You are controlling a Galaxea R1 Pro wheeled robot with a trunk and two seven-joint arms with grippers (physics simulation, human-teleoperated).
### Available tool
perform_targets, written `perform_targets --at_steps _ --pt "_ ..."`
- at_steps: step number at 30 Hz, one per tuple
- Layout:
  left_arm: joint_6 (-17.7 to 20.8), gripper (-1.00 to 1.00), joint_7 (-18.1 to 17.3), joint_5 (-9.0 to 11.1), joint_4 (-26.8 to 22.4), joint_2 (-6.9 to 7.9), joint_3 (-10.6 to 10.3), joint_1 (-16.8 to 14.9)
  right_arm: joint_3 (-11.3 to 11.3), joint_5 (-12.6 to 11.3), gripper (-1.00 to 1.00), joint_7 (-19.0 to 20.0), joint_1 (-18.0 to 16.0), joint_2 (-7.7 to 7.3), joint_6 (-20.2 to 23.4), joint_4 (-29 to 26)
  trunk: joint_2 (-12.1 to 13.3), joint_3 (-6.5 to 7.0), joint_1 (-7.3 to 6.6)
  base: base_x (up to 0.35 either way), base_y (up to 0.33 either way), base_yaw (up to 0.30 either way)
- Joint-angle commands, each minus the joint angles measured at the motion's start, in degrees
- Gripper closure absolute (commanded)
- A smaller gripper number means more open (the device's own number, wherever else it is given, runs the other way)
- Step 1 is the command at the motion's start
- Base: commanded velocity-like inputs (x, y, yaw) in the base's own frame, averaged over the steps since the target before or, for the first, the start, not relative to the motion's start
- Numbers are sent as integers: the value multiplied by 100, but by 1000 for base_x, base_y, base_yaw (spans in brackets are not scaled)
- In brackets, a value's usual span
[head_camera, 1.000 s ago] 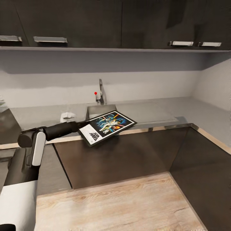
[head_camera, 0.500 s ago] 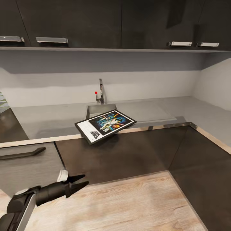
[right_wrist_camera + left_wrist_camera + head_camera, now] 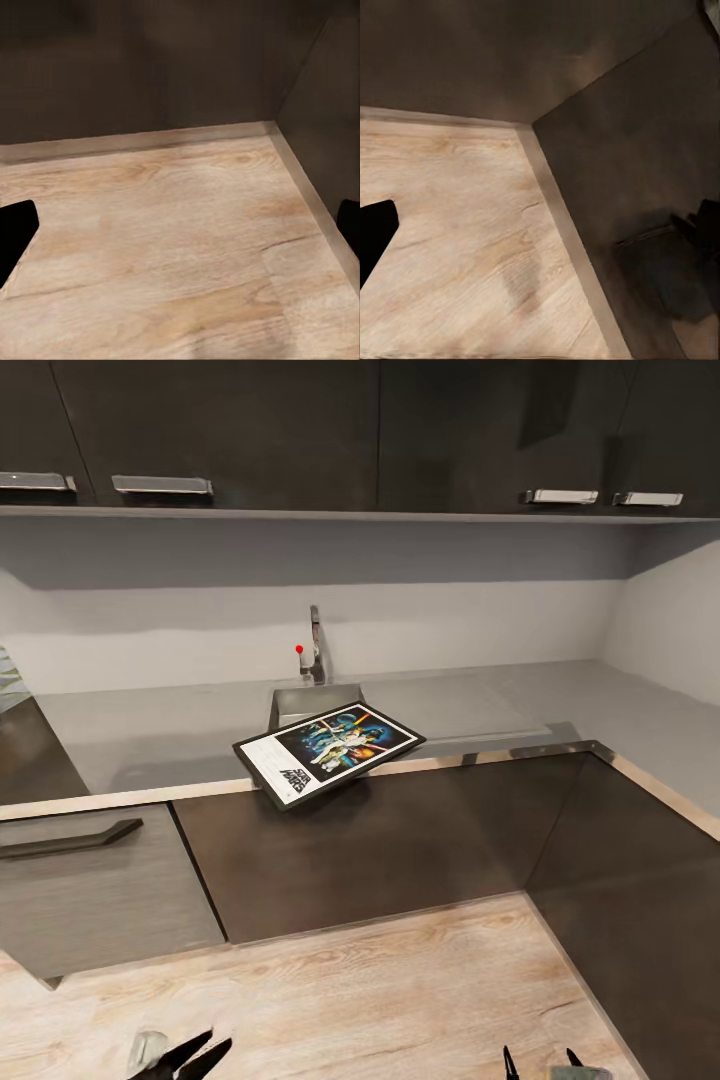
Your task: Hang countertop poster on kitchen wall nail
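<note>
Along the bottom edge of the head view, both tools sit low over the wooden floor (image 3: 400,980), well apart from the work. The left tool (image 3: 195,1052) shows at lower left as two dark fingers spread apart, nothing between them: released and empty. The right tool (image 3: 540,1062) shows at lower right as two fingertips only, with a visible gap and nothing held; it too reads as released. Each wrist view confirms this, with dark finger edges at the frame's sides and bare floorboards and dark cabinet fronts (image 3: 370,850) between them. Neither tool touches any object.

Outward from the tools, the poster (image 3: 330,753) lies at centre frame, face up, on the front edge of the grey surface (image 3: 150,735). Its lower left corner overhangs the steel front edge above the cabinets, and its upper part rests near the inset sink (image 3: 310,703), with the tap (image 3: 314,645) behind it.

Task status, as a judgement: not advanced. The poster is not grasped and not lifted. No wall nail can be made out on the light wall panels at this resolution.

Remaining work: raise a tool to the surface, close it on the overhanging edge of the frame, lift, locate a nail, and hang. The overhang offers a fair purchase for a pinch from the front.
</note>
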Motion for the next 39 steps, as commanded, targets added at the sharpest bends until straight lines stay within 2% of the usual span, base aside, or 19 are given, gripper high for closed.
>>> perform_targets --at_steps 1,3,5,6,8,10,11,13,15,20,23,25,26,28,30,31,32,35,39 --pt "23 -100 -19 21 159 1 38 -1 -19 56 -100 1 0 35 58 -119 -2 -4 0 0 0 0" --pt "-46 -100 -1 21 620 8 190 3 39 43 -100 6 0 89 447 -480 -2 -4 0 0 0 0" --pt "-84 -100 -6 19 940 10 550 4 234 20 -100 10 -9 119 983 -908 -2 -4 0 0 0 0" --pt "-97 -100 -3 14 1082 10 827 5 407 -35 -100 11 -15 132 1296 -1213 -2 -4 0 0 0 0" --pt "-105 -100 7 7 1190 10 1055 6 574 -169 -100 12 -21 140 1525 -1469 -2 -4 0 0 0 0" --pt "-110 -100 24 1 1478 33 1348 6 896 -693 -100 13 -90 148 1781 -1763 -2 -4 0 0 0 0" --pt "-110 -100 28 0 1563 48 1402 6 985 -840 -100 13 -127 149 1824 -1803 -2 -4 0 0 0 0" --pt "-109 -100 38 0 1727 83 1489 6 1161 -1105 -100 13 -215 151 1931 -1862 -2 -4 0 0 0 0" --pt "-106 -100 104 3 1928 132 1585 6 1420 -1523 -100 13 -389 153 2234 -1924 -2 -4 0 0 0 0" --pt "-82 -100 475 14 2035 326 1760 6 1570 -2043 -100 14 -626 158 2494 -1955 -2 -4 0 0 0 0" --pt "-81 -100 687 14 2121 449 1888 6 1610 -2830 -100 14 -979 155 2575 -1964 -2 -4 0 0 0 0" --pt "-89 -100 718 14 2212 465 1905 6 1616 -3182 -100 14 -1115 155 2589 -1965 -2 -4 0 0 0 0" --pt "-94 -100 737 14 2293 475 1913 6 1619 -3569 -100 14 -1234 154 2597 -1965 -2 -4 0 0 0 0" --pt "-97 -100 763 14 2347 482 1918 6 1629 -3940 -100 14 -1344 154 2603 -1967 -2 -4 0 0 0 0" --pt "-106 -100 926 14 2411 490 1927 6 1824 -4725 -100 10 -1638 157 2610 -1970 -2 -4 0 0 0 0" --pt "-107 -100 962 14 2417 490 1929 6 1865 -4857 -100 9 -1690 156 2610 -1970 -2 -4 0 0 0 0" --pt "-109 -100 1022 14 2427 491 1930 6 1929 -5139 -100 8 -1797 157 2613 -1968 -2 -4 0 0 0 0" --pt "-111 -100 1087 13 2438 493 1930 6 2042 -5597 -100 3 -1990 159 2631 -1962 -2 -4 0 0 0 0" --pt "-111 -100 1117 13 2440 493 1929 6 2268 -6046 -100 -5 -2209 162 2767 -1947 -2 -4 0 6 0 0"
